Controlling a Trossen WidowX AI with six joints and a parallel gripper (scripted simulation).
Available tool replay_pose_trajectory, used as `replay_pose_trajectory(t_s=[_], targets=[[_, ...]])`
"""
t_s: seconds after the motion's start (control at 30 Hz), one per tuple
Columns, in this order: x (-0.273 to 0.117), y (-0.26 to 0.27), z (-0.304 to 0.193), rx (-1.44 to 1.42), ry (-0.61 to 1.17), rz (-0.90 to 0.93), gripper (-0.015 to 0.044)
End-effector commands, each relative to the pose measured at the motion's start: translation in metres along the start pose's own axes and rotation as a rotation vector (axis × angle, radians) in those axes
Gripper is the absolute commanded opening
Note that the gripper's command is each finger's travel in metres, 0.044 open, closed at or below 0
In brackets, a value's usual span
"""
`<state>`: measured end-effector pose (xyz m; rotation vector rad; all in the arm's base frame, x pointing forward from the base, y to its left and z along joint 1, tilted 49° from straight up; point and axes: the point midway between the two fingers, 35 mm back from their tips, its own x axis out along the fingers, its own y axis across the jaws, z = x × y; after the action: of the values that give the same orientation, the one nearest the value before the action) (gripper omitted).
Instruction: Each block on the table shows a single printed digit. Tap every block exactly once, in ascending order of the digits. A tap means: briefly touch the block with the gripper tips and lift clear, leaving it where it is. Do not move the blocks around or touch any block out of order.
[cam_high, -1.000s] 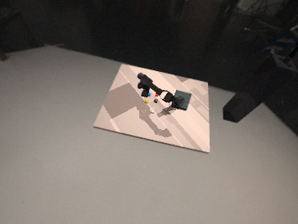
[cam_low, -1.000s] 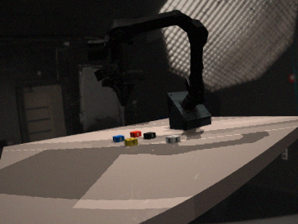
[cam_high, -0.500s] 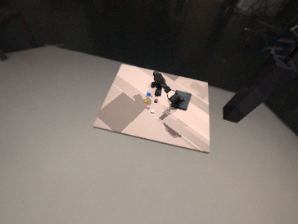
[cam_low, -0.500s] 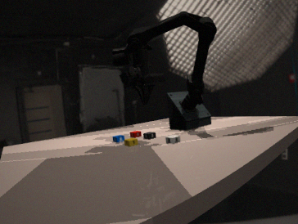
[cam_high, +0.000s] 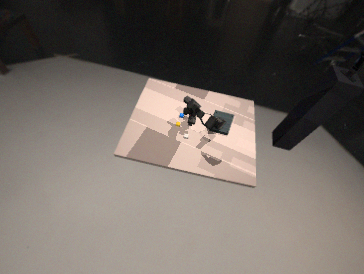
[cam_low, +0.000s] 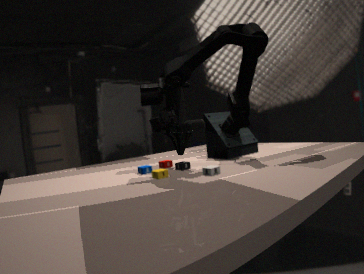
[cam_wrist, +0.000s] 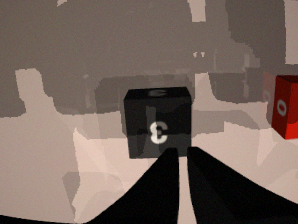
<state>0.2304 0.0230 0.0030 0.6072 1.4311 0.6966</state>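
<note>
A black block (cam_wrist: 157, 110) (cam_low: 182, 166) shows a white 3 in the wrist view. A red block (cam_wrist: 287, 107) (cam_low: 165, 164) with a 0 is at that view's right edge. My gripper (cam_wrist: 182, 157) (cam_low: 180, 152) is shut and empty. Its tips overlap the black block's lower right in the wrist view and hang above it in the exterior view. A yellow block (cam_high: 178, 124) (cam_low: 160, 174), a blue block (cam_high: 181, 115) (cam_low: 144, 169) and a white block (cam_high: 186, 136) (cam_low: 211, 171) also stand on the table; their digits are too small to read. Red and black blocks are hidden in the top view.
The arm's base stands on a dark plate (cam_high: 227, 118) behind the blocks. The red block is right of the black one in the wrist view. In the exterior view, yellow and blue are to the left of black, and white is to its right. Dark shadows cross the table.
</note>
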Motion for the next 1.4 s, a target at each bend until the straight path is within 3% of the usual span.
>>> replay_pose_trajectory(t_s=[0.0,0.57,0.83,1.0,1.13,1.23,1.37], targets=[[0.007,0.001,-0.003,0.010,0.005,0.006,0.0020],[0.027,0.001,-0.003,0.010,0.005,0.008,0.0020],[-0.006,0.000,-0.002,0.010,0.005,0.006,0.0020],[-0.073,-0.001,-0.001,0.012,0.006,0.002,0.0020],[-0.084,0.000,-0.002,0.011,0.007,0.004,0.0020],[-0.086,0.023,0.006,0.014,0.006,-0.005,0.0020],[-0.086,0.098,0.018,0.015,0.004,-0.006,0.0020]])
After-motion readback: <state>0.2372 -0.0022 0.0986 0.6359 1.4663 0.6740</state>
